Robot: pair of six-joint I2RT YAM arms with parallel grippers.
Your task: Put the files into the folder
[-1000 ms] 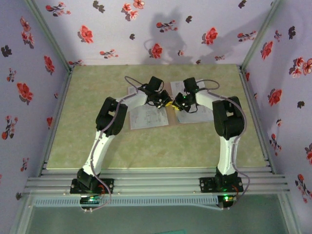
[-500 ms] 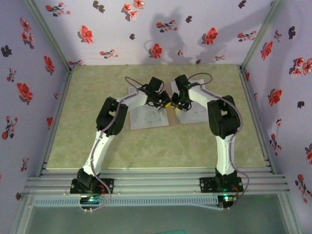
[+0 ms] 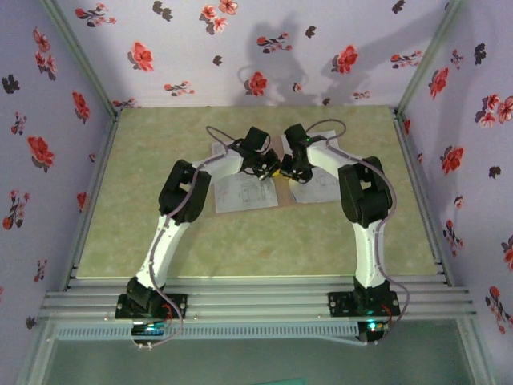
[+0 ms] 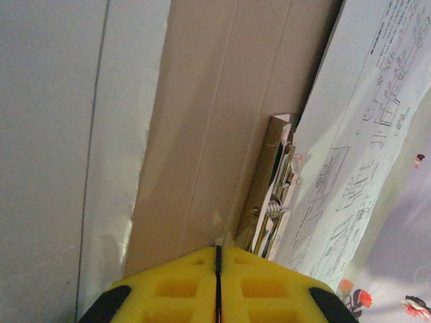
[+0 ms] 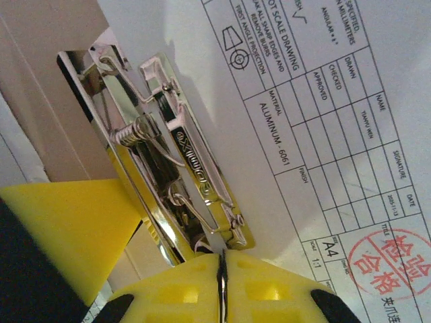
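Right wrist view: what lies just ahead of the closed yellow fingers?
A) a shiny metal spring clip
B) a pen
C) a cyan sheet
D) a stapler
A: a chrome spring clip sits on the tan folder, beside a printed sheet with a red stamp.

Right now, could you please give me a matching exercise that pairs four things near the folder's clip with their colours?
Things:
1. spring clip
2. folder
3. drawing sheet
4. round stamp

Colours:
a. red
b. tan-brown
c. shiny silver
d. white with dark print

Pairs: 1-c, 2-b, 3-d, 4-a
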